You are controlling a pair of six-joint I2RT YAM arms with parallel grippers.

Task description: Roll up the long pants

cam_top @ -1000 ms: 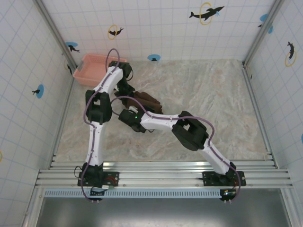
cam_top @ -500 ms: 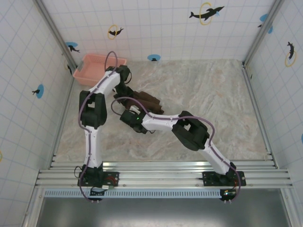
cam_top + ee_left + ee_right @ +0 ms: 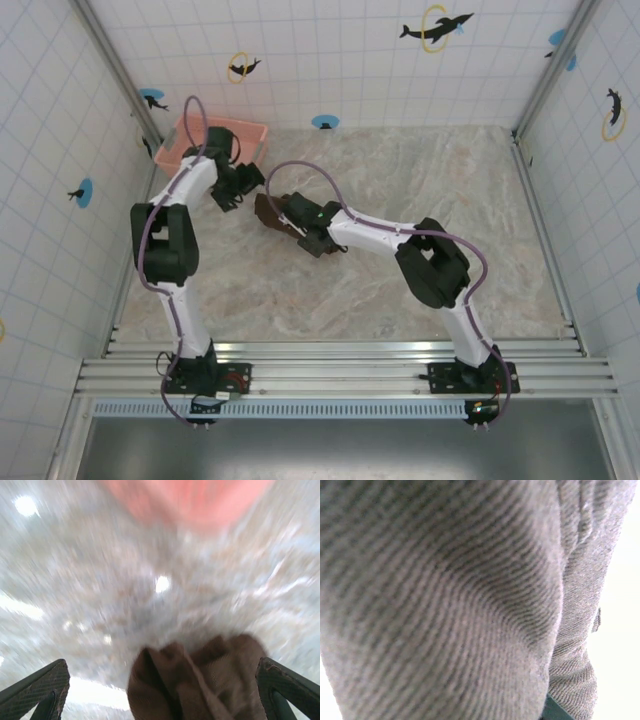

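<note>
the long pants (image 3: pixel 268 211) lie bunched on the table (image 3: pixel 430 200) near the pink basket (image 3: pixel 172 152). left gripper (image 3: pixel 160 666) gapes empty beside them; right gripper (image 3: pixel 291 221) is buried in cloth, grip unreadable. unsupported, the bundle may spring loose.

Left claw (image 3: pixel 240 193) back off long pants (image 3: pixel 268 213)

The marbled table (image 3: pixel 420 200) bears the long pants (image 3: pixel 267 211) and a pink basket (image 3: pixel 172 152).

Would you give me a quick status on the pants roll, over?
Left gripper open, pants bunched just ahead. Right gripper buried in cloth, jaws unreadable. Pink basket beyond, not blocking.
</note>
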